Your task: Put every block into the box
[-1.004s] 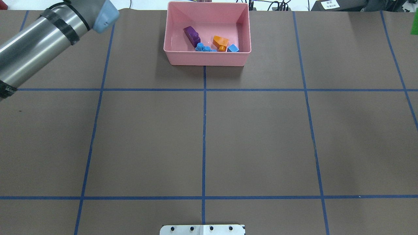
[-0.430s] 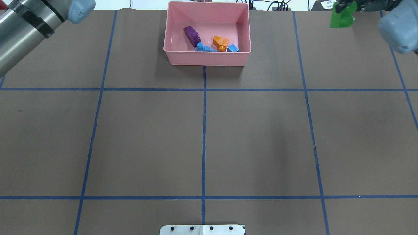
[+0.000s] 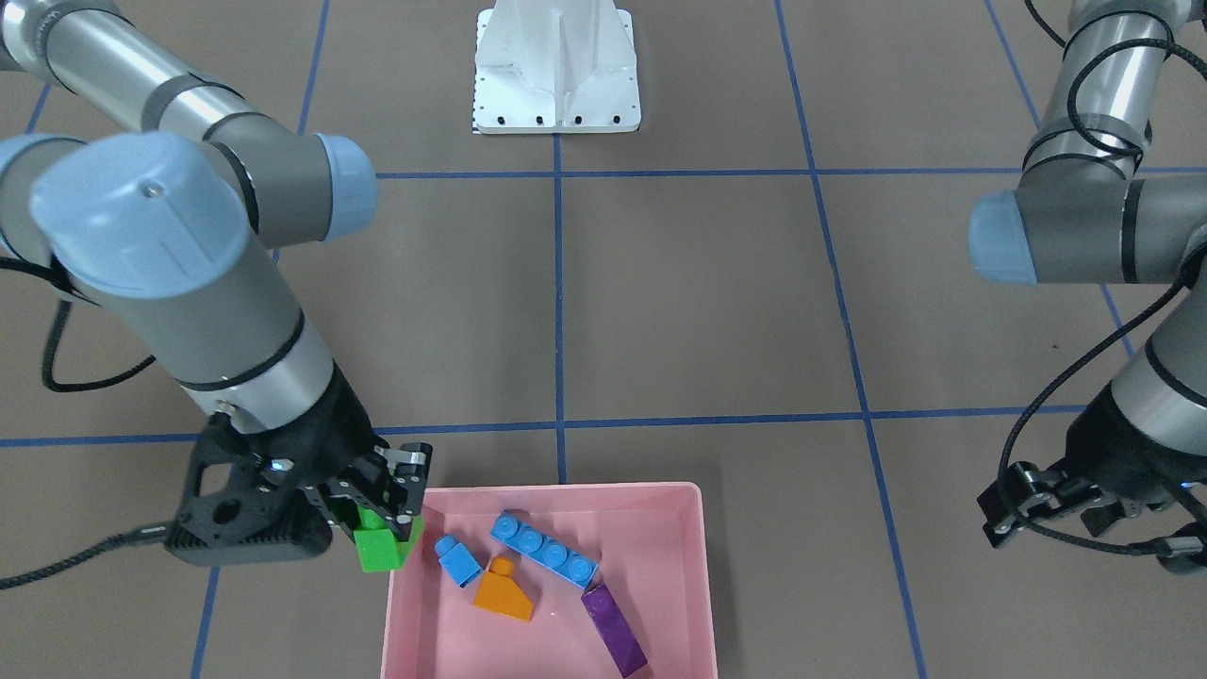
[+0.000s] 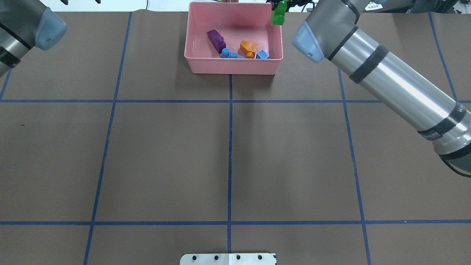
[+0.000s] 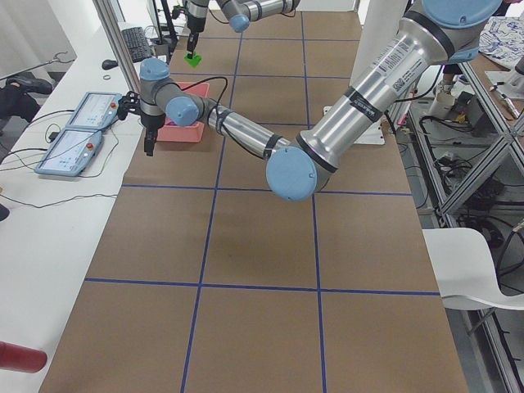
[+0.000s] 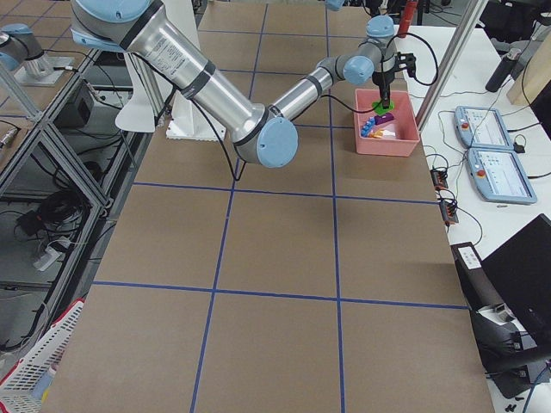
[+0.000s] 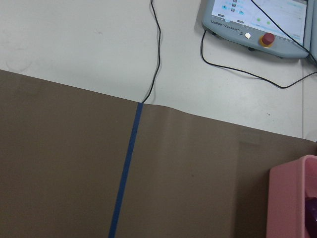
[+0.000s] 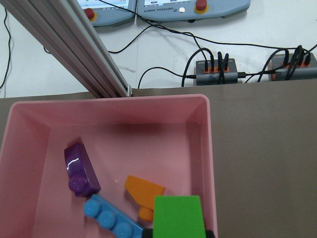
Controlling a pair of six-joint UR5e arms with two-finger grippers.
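Observation:
The pink box point(image 3: 566, 488) stands at the table's far middle point(image 4: 232, 66). In it lie the long purple block point(image 3: 615, 630), the long blue block point(image 3: 544, 550), the orange block point(image 3: 503, 596) and the tiny blue block point(image 3: 459, 560). My right gripper point(image 3: 377, 533) is shut on the green block point(image 3: 380, 552) and holds it above the box's right rim point(image 4: 278, 13). The right wrist view shows the green block point(image 8: 178, 216) over the box wall point(image 8: 210, 148). My left gripper point(image 3: 1089, 538) is open and empty, off to the box's left.
The white pedestal base point(image 3: 556, 75) stands at the robot's side of the table. Teach pendants point(image 7: 257, 22) and cables lie on the white bench past the table's far edge. An aluminium post point(image 8: 74, 44) rises just behind the box.
My right arm has come in from the right and carried the green block left to the box's right rim. My left arm has drawn back to the left.

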